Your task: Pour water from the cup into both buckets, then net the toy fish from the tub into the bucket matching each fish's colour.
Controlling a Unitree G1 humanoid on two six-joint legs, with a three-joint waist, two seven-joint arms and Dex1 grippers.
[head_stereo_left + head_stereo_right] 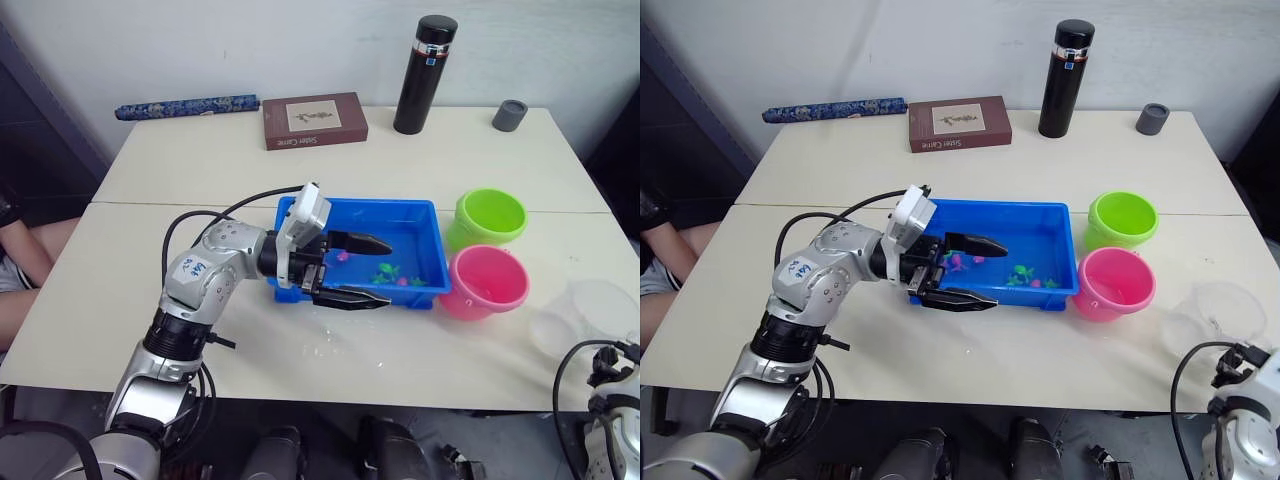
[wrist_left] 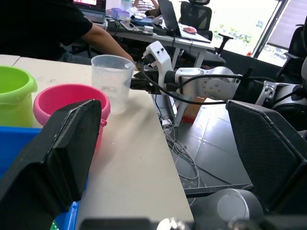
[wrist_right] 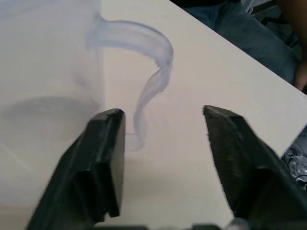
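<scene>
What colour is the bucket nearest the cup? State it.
Pink bucket, beside the clear cup; clearest in the right eye view.

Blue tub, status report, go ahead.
Left tool open, one finger over the blue tub. Right tool open at the clear cup's handle. Toy fish in tub. No net visible.

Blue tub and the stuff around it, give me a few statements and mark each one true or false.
1. The left gripper has its jaws open at the blue tub. True.
2. The pink bucket sits farther from the robot than the green bucket. False: the pink one is nearer.
3. The black flask lies on its side. False: it stands upright.
4. Toy fish lie in the tub. True.
5. The right gripper is shut on the clear cup. False: its jaws are open beside the cup's handle.
</scene>
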